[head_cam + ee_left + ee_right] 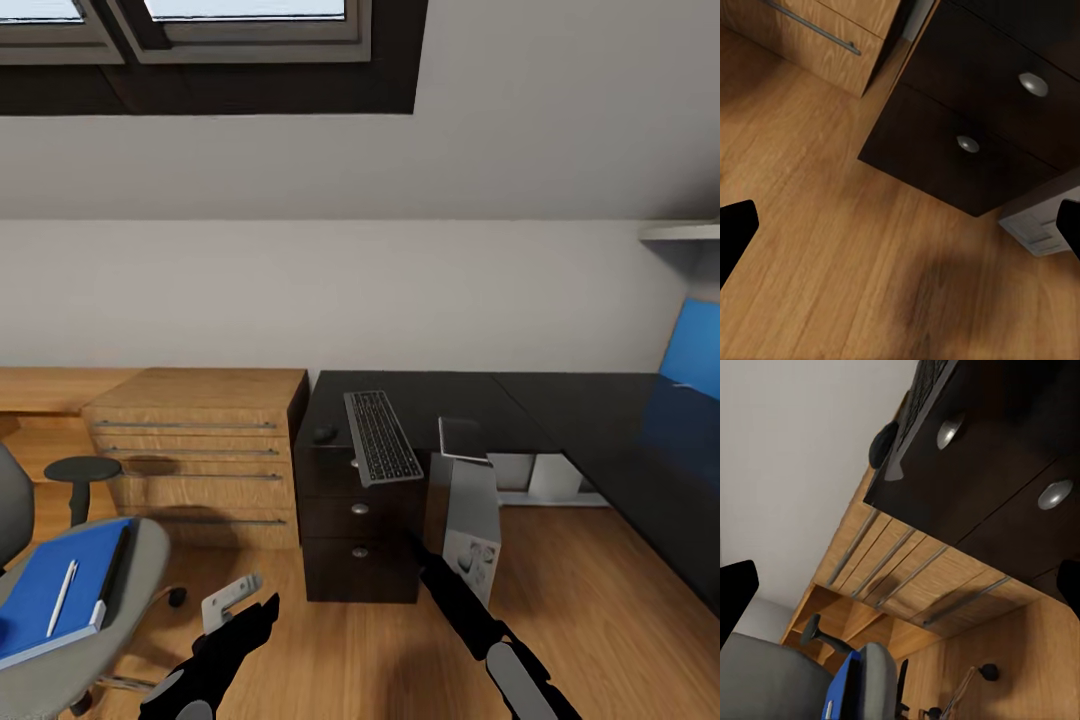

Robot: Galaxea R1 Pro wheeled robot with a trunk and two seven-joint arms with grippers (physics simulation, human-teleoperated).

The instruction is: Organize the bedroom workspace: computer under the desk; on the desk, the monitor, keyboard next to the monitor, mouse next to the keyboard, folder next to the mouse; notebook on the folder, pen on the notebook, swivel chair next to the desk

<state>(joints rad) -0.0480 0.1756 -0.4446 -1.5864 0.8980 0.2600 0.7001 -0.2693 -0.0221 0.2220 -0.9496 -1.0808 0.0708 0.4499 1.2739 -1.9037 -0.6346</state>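
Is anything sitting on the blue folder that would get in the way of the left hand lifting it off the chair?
Yes. A pen lies on top of the folder, which rests on the swivel chair seat. The left hand hangs beside the chair, with open floor between it and the seat edge.

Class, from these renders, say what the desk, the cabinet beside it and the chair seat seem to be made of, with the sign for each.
The desk: a smooth black top, perhaps laminate or lacquered board, with metal-looking silver knobs.
The cabinet: light wood or veneer, judging by its visible grain, with slim metallic bar handles.
The swivel chair seat: grey matte padding, probably fabric, though no weave shows.
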